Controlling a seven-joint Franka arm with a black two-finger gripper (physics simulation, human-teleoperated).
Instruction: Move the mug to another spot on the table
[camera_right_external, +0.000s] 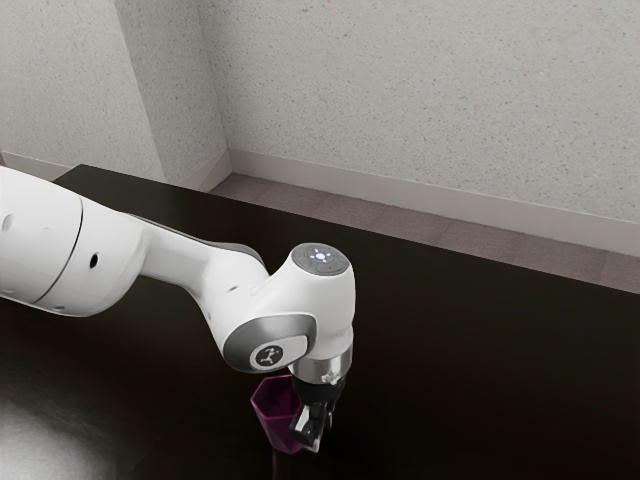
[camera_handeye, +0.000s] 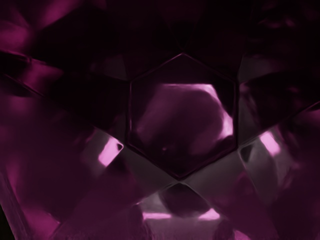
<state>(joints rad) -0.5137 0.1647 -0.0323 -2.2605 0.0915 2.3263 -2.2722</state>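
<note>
Cannot tell whether black tool (camera_right_external: 310, 428), low against glossy purple faceted mug (camera_right_external: 274, 404) on dark tabletop (camera_right_external: 480, 350), clenched or released.

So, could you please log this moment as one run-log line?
gripper: down at rim of mug | mug: purple, upright | wrist view: looking into mug | table: dark

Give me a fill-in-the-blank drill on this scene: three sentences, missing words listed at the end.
1. The mug at the claw is ____ in colour.
2. In the wrist view, looking down into the mug, its inner floor has the outline of a ____.
3. The arm that carries the claw is ____ in colour.

Missing words: purple; hexagon; white.
</note>
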